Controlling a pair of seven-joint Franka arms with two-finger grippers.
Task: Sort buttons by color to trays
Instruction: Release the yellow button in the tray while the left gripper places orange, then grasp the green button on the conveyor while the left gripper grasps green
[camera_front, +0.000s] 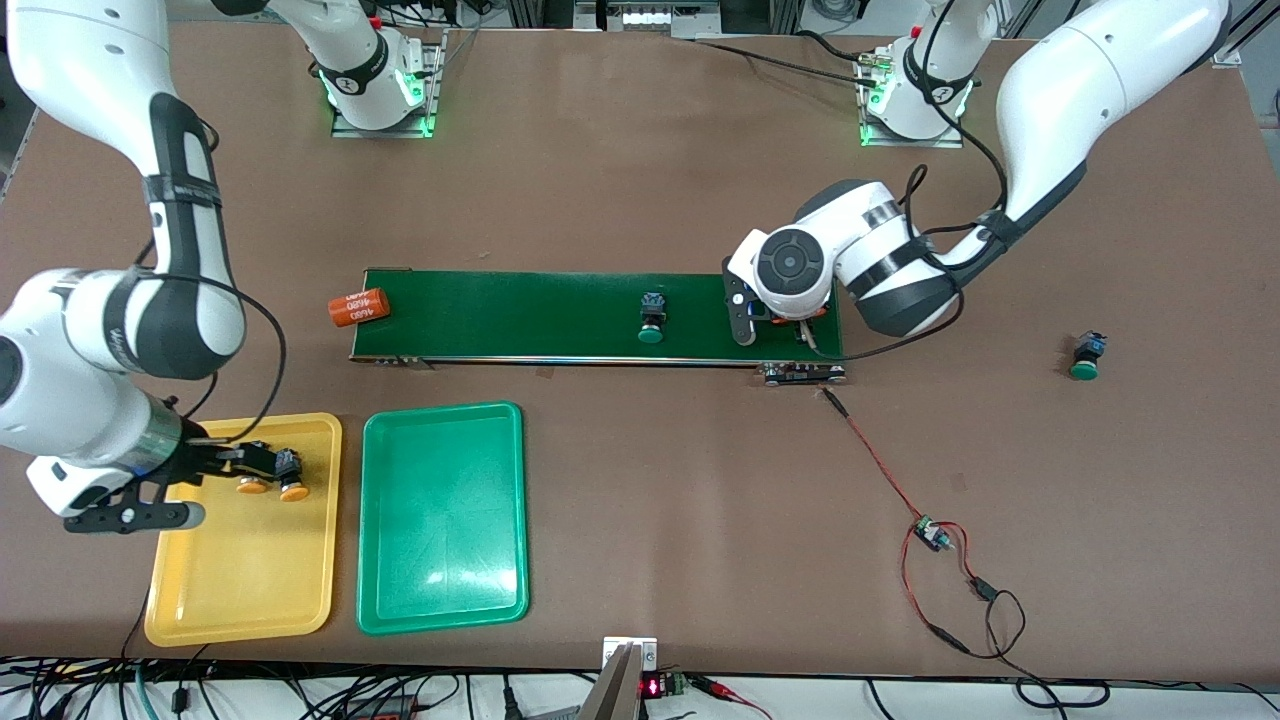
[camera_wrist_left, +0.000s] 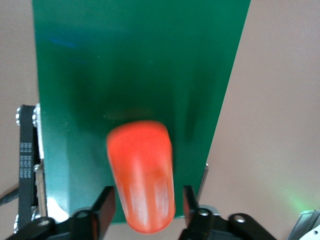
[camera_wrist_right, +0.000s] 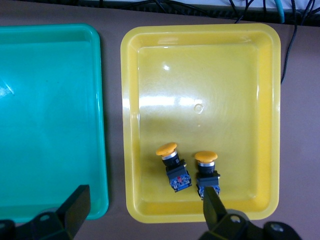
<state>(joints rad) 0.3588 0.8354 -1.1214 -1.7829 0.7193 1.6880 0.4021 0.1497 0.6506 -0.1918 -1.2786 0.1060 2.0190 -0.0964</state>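
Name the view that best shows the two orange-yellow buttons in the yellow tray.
The right wrist view: both orange-yellow buttons lie unobstructed in the yellow tray, caps and bodies distinct. The front view shows them small beside the right end effector. The left wrist view misses them.

Two orange-yellow buttons lie side by side on their sides in the yellow tray (camera_front: 250, 590), in its part farthest from the front camera: one (camera_front: 294, 478) (camera_wrist_right: 173, 167) and its neighbor (camera_front: 253, 482) (camera_wrist_right: 207, 172) toward the right arm's end, both with black-and-blue bodies and caps pointing to 6 o'clock in the front view. The green tray (camera_front: 443, 590) (camera_wrist_right: 30, 200) sits just beside the yellow one, apart from it. One green button (camera_front: 651, 319) lies on the dark green belt, cap toward 6 o'clock. The other green button (camera_front: 1087, 356) lies on the bare desk toward the left arm's end, well apart from the trays.
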